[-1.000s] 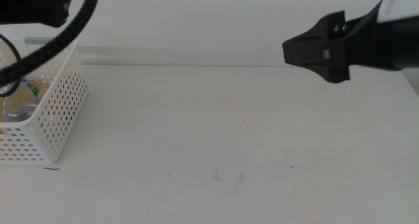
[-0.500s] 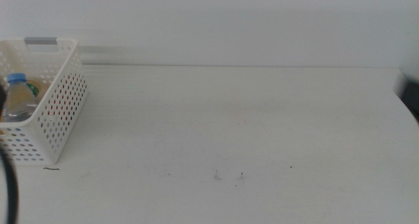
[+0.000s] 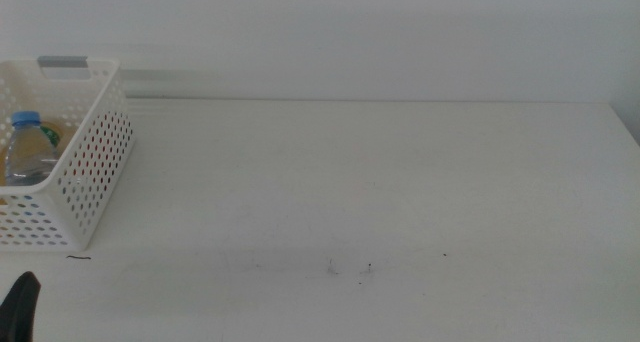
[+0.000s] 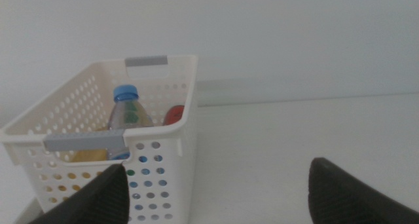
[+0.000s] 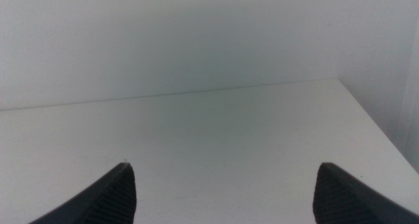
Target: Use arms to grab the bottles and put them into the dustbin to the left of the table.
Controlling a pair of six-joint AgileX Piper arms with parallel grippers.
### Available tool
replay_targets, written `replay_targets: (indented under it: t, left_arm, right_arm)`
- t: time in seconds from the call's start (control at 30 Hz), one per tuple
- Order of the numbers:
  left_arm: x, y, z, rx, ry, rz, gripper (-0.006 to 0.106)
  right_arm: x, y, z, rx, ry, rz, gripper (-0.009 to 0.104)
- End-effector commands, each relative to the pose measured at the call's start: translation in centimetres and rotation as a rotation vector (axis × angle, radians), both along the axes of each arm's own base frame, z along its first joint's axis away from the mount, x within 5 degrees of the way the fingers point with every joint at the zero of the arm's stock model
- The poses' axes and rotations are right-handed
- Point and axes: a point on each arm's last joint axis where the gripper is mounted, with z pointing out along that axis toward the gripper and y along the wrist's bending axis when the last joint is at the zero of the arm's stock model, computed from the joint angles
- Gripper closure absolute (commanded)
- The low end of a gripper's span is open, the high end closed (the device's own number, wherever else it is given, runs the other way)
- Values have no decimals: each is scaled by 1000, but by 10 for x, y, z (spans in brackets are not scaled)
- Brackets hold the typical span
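Plain white wall at the back, and the wide flat white tabletop (image 3: 380, 182) runs bare all the way to its far edge and right edge, with only a few small dark specks (image 3: 350, 269) near the front. The white perforated plastic basket with grey handle bars (image 4: 163, 112) sits at the left end of the table. Inside it the small clear water bottle with a blue cap (image 4: 126, 112) stands upright, a yellowish bottle (image 3: 52, 137) sits behind it, mostly hidden, and the slim red soda can (image 4: 173, 114) peeks over the rim by the right side wall. The left gripper (image 4: 216, 191) is low at the front left corner, just in front of the basket's near handle, jaws spread wide and holding nothing; in the middle view only a dark tip (image 3: 20, 307) shows at the bottom left. The right gripper (image 5: 222, 191) is out of the middle view, facing empty tabletop toward the far right corner, jaws also wide apart and holding nothing.
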Motion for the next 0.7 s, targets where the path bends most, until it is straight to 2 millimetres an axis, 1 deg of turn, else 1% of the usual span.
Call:
replay_targets:
  t: [0.0, 0.17, 0.67]
  left_arm:
    - [0, 0, 0, -26, -9, 0, 7]
    - [0, 1, 7, -25, -82, 13, 7]
    - [0, 1, 7, -26, -91, 15, 7]
  right_arm:
    - [0, -1, 1, -30, -19, -10, 5]
    - [0, -1, 1, -41, -20, -10, 5]
    - [0, -1, 1, -41, -20, -10, 5]
